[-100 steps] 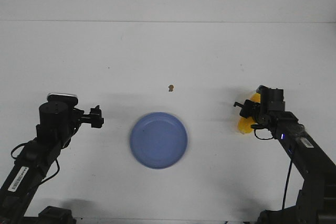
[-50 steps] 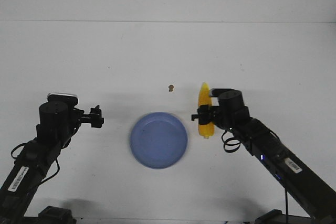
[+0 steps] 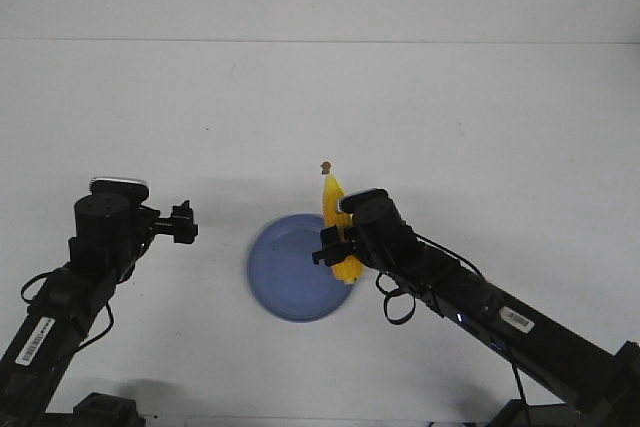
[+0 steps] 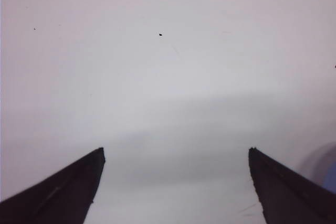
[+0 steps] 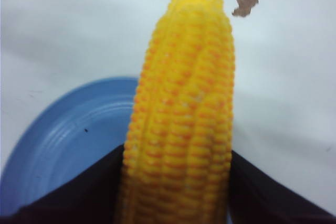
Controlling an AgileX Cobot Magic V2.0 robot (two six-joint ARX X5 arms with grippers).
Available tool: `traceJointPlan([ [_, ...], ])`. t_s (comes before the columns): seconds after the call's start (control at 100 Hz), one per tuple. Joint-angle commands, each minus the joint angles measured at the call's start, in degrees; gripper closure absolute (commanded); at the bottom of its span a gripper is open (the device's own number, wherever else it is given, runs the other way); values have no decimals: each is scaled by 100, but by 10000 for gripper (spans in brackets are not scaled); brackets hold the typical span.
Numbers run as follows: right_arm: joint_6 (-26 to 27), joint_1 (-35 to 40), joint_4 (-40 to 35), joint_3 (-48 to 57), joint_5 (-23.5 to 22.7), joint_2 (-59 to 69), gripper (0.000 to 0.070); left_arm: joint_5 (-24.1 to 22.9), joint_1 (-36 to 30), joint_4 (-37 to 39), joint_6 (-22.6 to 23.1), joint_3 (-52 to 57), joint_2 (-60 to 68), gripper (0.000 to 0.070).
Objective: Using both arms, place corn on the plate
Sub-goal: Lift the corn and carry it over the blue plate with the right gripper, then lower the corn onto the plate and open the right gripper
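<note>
The corn (image 3: pixel 338 232), bright yellow and tapered, is clenched in the right claw (image 3: pixel 335 244) and hangs over the right-hand rim of the plate (image 3: pixel 285 277), its pointed end aimed away from the robot toward a small brown speck (image 3: pixel 324 166) on the white table (image 3: pixel 450 107). In the right wrist view the cob (image 5: pixel 184 124) runs straight out from between the two dark fingers (image 5: pixel 262 192), which press against its thick end on either side; part of the blue dish (image 5: pixel 68 140) shows beneath and to one side of it, and the speck (image 5: pixel 245 3) sits just beside the tip.

The cob's long axis runs roughly front to back across the table. It sits over the dish's right edge, not its middle, so about half its length appears to overhang bare tabletop. The placing move, by this reading, calls for a short carry leftward toward the centre before any release. Whether the cob is touching the dish cannot be told.

The left claw (image 3: pixel 182 222) is released, well apart from the dish on its far left side; its wrist view shows spread fingertips (image 4: pixel 63 192) over bare table and nothing between them. The right arm is plainly the nearer and is doing the carrying.
</note>
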Motion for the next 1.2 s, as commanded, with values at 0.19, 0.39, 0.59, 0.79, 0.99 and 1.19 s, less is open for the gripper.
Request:
traceJointPlan([
  [0.19,-28,81,22,63,-11,179,175,-15,-11,44,68,79,46,143],
  [0.39,-48,52,42,63,9,164,175,-15,-11,44,70,79,44,144],
  [0.59,-466,-302,20,63,216,-251,175,-15,-11,50,70,79,33,160],
  [0.79,-1134,-1067,-328,63,782,-1187,175,-17,-7,227,37,79,-94,159],
  [0.99,-1917,-2120,-890,59,951,-2385,175,-17,92,474,22,76,-420,160],
  [1.19,-2302,-3307,-1051,-238,505,-3534,175,-15,367,481,24,42,-892,160],
])
